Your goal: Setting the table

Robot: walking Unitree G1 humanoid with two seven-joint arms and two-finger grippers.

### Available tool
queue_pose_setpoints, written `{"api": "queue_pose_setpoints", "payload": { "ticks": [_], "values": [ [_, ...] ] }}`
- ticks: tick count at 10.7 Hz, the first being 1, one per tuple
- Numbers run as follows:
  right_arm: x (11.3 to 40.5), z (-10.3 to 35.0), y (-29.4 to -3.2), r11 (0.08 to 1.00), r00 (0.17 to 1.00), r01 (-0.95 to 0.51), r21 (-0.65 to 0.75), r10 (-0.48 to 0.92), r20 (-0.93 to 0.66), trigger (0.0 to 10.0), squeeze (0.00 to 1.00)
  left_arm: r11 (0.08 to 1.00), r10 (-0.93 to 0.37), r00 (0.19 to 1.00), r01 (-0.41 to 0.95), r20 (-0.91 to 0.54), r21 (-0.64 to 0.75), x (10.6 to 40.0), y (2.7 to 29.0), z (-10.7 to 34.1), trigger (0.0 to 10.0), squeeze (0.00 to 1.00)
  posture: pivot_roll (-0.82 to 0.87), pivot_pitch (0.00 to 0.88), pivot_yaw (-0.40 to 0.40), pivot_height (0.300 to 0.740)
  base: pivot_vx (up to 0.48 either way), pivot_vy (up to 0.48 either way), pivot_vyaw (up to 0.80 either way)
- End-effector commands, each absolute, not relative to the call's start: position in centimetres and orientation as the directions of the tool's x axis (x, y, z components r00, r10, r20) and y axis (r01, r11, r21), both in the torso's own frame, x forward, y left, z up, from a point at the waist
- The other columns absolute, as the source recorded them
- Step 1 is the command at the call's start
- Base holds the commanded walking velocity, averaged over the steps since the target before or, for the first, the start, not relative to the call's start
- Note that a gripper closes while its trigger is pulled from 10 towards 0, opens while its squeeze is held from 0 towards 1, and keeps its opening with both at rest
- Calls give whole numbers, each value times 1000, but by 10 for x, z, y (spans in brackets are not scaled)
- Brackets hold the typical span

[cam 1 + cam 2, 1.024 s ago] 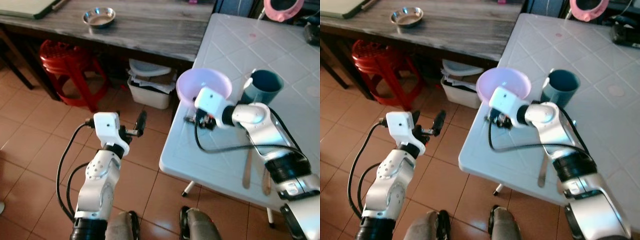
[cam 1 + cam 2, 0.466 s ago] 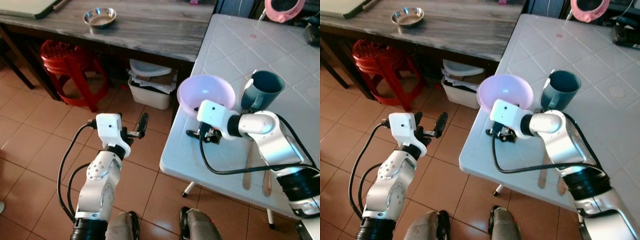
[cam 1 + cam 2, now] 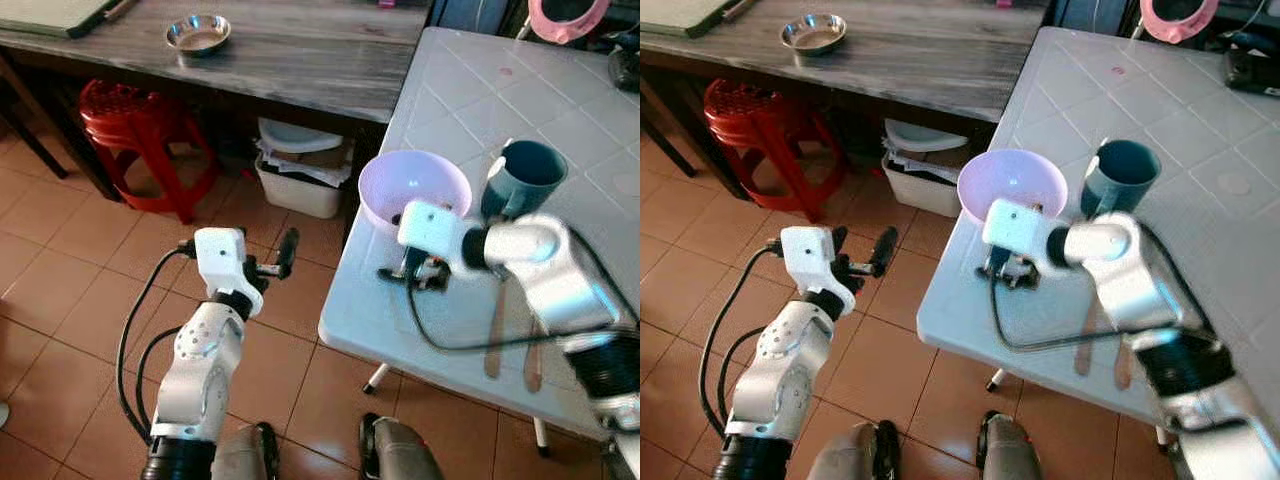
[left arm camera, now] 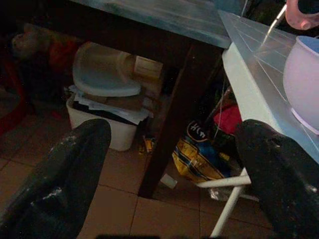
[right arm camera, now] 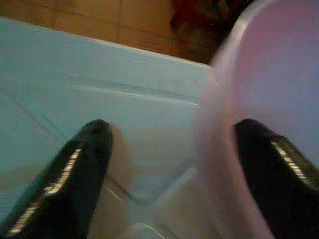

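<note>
Right hand (image 3: 412,272) has slid back off the pink bowl (image 3: 414,186), fingers spread empty on the counter (image 3: 560,130). Bowl looks like light, stiff, slick plastic, so I'd pinch its near rim; left hand (image 3: 272,260) hangs open over the floor.

The right arm (image 3: 560,290) is smeared by motion blur, and its end effector (image 3: 415,272) sits low behind the wrist housing, so the finger spread is unclear from above. The pink bowl (image 5: 259,74) runs off the wrist picture's edge, soft and blurred. Two wooden utensils (image 3: 495,340) lie partly hidden under the arm.
</note>
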State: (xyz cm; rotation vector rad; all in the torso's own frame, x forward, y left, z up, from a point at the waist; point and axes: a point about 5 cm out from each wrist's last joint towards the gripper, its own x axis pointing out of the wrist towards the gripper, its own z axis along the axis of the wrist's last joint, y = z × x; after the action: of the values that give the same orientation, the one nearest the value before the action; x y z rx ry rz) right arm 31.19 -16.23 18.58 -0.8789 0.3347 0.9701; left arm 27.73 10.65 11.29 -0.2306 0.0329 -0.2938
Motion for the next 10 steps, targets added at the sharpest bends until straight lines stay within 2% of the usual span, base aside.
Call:
{"api": "queue_pose_setpoints", "payload": {
  "ticks": [1, 3, 5, 10],
  "values": [
    [312, 188, -163, 208, 510, -847, -489, 577, -638, 0, 0, 929, -303, 953, 292, -18, -226, 276, 106, 110, 10000, 0, -83, 174, 33, 740, 0, 0, 0],
    [320, 201, -165, 160, 504, -842, -515, 571, -647, 0, 0, 927, -311, 950, 298, -23, -227, 276, 104, 109, 10000, 0, -87, 177, 30, 740, 0, 0, 0],
    [318, 195, -168, 112, 460, -866, -487, 559, -690, 0, 0, 927, -313, 950, 299, -25, -225, 276, 103, 109, 10000, 0, -83, 178, 28, 740, 0, 0, 0],
    [310, 187, -168, 68, 410, -887, -456, 569, -713, 0, 0, 926, -322, 946, 307, -37, -219, 275, 104, 109, 10000, 0, -79, 184, 37, 740, 0, 0, 0]
  ]
}}
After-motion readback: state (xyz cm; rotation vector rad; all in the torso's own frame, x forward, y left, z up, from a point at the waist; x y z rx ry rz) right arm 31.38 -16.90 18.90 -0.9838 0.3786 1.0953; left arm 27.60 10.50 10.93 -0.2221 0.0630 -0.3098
